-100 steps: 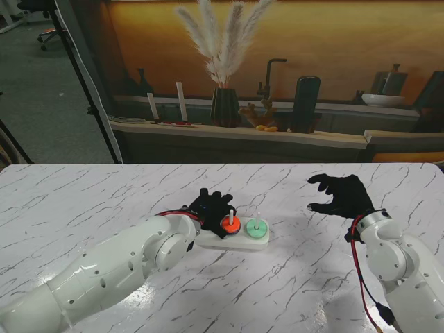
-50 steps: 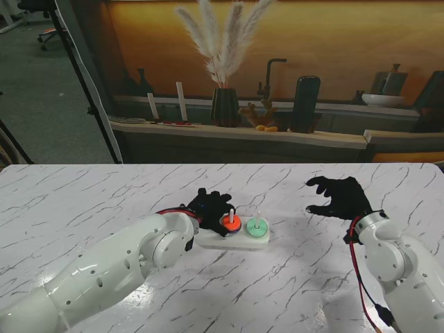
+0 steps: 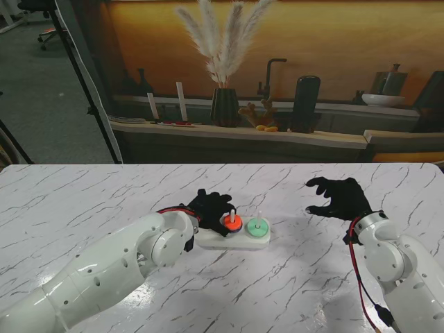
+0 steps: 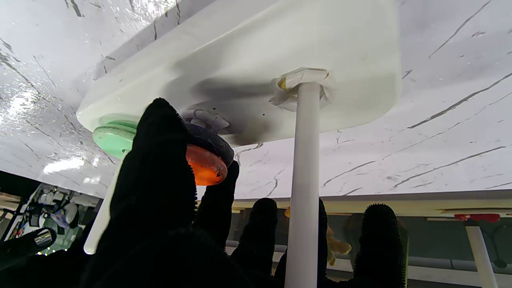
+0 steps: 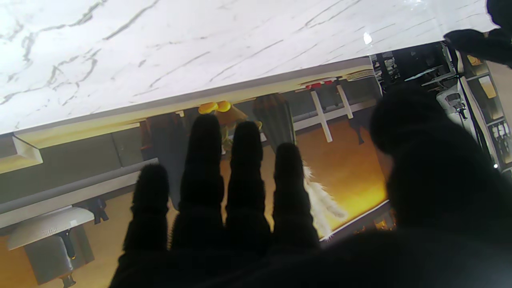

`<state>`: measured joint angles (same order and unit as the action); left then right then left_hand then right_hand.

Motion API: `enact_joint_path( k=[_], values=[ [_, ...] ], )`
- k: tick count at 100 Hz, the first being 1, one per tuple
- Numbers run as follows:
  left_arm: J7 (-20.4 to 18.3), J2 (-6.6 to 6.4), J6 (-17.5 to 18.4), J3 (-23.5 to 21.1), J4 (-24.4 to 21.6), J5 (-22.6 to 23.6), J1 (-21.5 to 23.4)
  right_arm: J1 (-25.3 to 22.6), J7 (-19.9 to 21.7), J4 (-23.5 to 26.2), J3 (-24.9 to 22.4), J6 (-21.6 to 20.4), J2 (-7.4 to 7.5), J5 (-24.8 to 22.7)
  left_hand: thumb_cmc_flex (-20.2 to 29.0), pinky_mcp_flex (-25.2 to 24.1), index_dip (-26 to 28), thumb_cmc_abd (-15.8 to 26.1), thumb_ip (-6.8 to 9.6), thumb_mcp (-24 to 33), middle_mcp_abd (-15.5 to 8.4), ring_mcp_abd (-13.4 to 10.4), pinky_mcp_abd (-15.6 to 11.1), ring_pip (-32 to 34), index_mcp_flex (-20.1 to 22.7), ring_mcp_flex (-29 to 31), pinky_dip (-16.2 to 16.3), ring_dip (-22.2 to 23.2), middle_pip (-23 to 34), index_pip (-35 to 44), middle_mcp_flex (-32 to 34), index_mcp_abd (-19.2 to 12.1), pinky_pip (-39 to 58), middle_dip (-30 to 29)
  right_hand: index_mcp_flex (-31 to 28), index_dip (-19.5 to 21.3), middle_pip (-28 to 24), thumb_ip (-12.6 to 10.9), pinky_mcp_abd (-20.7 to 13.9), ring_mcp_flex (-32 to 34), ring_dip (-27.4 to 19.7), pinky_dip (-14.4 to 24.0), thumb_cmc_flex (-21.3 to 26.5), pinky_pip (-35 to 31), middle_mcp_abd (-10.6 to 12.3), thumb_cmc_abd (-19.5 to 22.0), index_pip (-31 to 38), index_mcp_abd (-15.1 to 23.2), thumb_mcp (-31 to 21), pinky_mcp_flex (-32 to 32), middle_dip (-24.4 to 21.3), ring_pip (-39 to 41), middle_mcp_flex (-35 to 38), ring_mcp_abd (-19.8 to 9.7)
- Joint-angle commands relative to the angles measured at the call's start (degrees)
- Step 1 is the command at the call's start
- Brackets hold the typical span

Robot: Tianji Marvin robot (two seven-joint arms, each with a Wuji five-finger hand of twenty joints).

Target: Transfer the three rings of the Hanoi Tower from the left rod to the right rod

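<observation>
The white Hanoi base (image 3: 209, 241) lies in the middle of the table. An orange ring (image 3: 230, 223) is on the middle rod and a green ring (image 3: 257, 228) on the right rod. My left hand (image 3: 208, 207) is open around the orange ring, thumb and a finger at its sides. The left wrist view shows the orange ring (image 4: 206, 165) stacked on a dark ring (image 4: 216, 145), the green ring (image 4: 113, 137) beyond, and the left rod (image 4: 305, 180) bare. My right hand (image 3: 340, 196) hovers open over the table to the right, holding nothing.
Past the table's far edge (image 3: 229, 165) stands a low shelf with a dark vase of pampas grass (image 3: 224, 104), bottles and a bowl. The marble tabletop (image 3: 83, 201) spreads to both sides of the base.
My left hand has shifted very slightly around the orange ring, which stays on the middle rod. The right hand has barely moved.
</observation>
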<state>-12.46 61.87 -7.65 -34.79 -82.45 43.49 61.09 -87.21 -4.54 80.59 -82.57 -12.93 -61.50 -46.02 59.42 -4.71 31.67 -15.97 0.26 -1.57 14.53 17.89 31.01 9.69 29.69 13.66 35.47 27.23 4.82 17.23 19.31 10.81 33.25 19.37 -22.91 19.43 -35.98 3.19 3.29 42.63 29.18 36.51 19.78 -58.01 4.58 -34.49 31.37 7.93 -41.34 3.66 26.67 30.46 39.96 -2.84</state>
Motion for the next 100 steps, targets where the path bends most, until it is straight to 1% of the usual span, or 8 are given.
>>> enact_joint_path(
  k=[1,9,18,35,47,68,87,100],
  values=[
    [-1.0,0.22,0.9,0.1,-0.3,-0.9,0.1,-0.3,-0.1,-0.1,0.3,0.0,-0.31,0.1,1.5,-1.4,-0.5,1.2,-0.1,1.2,-0.1,-0.6,-0.1,-0.9,0.2,-0.2,-1.1,0.0,-0.9,0.6,-1.1,-1.8,-0.1,0.3,-0.2,0.3,-0.5,-0.9,18.6,0.4,0.7,0.0,-0.1,-1.0,0.8,0.5,0.1,1.6,0.6,-0.6,0.5,0.7,1.0,-0.3],
    [-0.8,0.28,1.0,0.0,-0.2,-1.0,0.2,-0.2,-0.1,-0.1,0.3,0.1,-0.31,0.0,1.4,-1.2,-0.6,0.9,0.03,1.3,-0.1,-0.6,-0.1,-0.8,0.3,0.1,-1.1,0.1,-0.9,0.3,-0.9,-1.8,-0.3,0.3,-0.2,0.3,-0.6,-0.9,18.6,0.4,0.7,0.0,-0.1,-1.0,0.7,0.5,0.1,1.6,0.8,-0.6,0.5,0.7,1.0,-0.3],
    [-1.1,0.24,1.1,0.0,-0.2,-1.2,0.2,-0.3,0.0,-0.1,0.3,0.2,-0.3,0.1,0.5,-1.4,-1.3,0.1,0.15,1.3,0.1,-0.6,-0.1,-1.1,-1.9,-0.4,-1.2,-0.1,-1.2,-1.4,-1.6,-1.7,-0.7,0.1,-0.3,0.3,-0.6,-0.9,18.5,0.3,0.7,0.0,0.0,-1.0,0.8,0.6,0.1,1.6,0.8,-0.6,0.5,0.8,1.0,-0.4],
    [-0.9,0.37,1.3,0.3,0.1,-1.8,0.1,-0.3,0.0,-0.1,0.1,0.2,-0.32,0.2,0.0,-1.3,-2.6,-1.0,0.57,1.8,0.4,-0.5,-0.1,-1.1,-3.8,-0.5,-1.1,-0.1,-1.4,-4.4,-2.2,-1.3,-1.0,0.0,-0.4,0.4,-0.6,-0.9,18.6,0.4,0.7,0.0,0.1,-1.0,0.8,0.7,0.2,1.6,0.9,-0.7,0.5,0.8,1.0,-0.4],
    [-0.3,0.59,1.4,0.6,0.7,-2.4,0.0,-0.5,0.0,0.0,-0.1,0.2,-0.31,0.0,-0.1,-1.3,-3.1,-2.0,0.78,2.0,0.4,-0.5,0.1,-1.1,-4.9,-0.5,-0.9,-0.1,-1.5,-5.9,-2.5,-1.9,-1.1,0.0,-0.4,0.4,-0.6,-0.9,18.6,0.4,0.7,0.0,0.2,-1.0,0.7,0.6,0.2,1.7,0.9,-0.6,0.5,0.8,1.2,-0.3],
    [-0.4,0.57,1.5,0.8,0.5,-2.5,0.1,-0.5,0.0,0.0,-0.2,0.1,-0.31,0.0,-0.1,-1.4,-3.2,-2.5,1.03,2.7,0.4,-0.5,0.0,-1.1,-4.1,-0.5,-0.7,-0.1,-1.5,-6.4,-2.5,-1.7,-1.2,0.0,-0.5,0.4,-0.7,-0.9,18.5,0.4,0.7,0.0,0.1,-1.0,0.8,0.7,0.2,1.8,1.0,-0.6,0.5,0.9,1.1,-0.3],
    [-2.2,0.09,1.9,0.3,-0.4,-2.6,0.2,-0.4,0.0,-0.1,-0.1,0.1,-0.29,0.0,0.1,-1.8,-3.8,-5.9,1.65,3.8,0.5,-0.5,-0.1,-1.6,-6.2,-1.3,-0.9,-0.4,-2.0,-8.0,-3.8,-0.7,-2.2,-0.3,-0.6,0.4,-0.7,-0.9,18.6,0.5,0.7,0.0,0.2,-1.0,0.8,0.7,0.3,1.9,1.0,-0.6,0.5,0.9,1.3,-0.4],
    [-2.0,0.1,1.9,0.2,-0.4,-2.3,0.2,-0.3,-0.1,-0.2,0.1,0.0,-0.3,0.1,0.0,-1.4,-3.5,-6.1,1.9,5.0,0.3,-0.5,0.0,-1.5,-4.9,-0.9,-0.7,-0.4,-1.7,-7.5,-3.2,-0.9,-2.2,-0.2,-0.6,0.4,-0.7,-0.9,18.6,0.5,0.7,0.0,0.2,-1.0,0.8,0.7,0.3,2.1,1.1,-0.6,0.5,0.9,1.2,-0.4]
  ],
)
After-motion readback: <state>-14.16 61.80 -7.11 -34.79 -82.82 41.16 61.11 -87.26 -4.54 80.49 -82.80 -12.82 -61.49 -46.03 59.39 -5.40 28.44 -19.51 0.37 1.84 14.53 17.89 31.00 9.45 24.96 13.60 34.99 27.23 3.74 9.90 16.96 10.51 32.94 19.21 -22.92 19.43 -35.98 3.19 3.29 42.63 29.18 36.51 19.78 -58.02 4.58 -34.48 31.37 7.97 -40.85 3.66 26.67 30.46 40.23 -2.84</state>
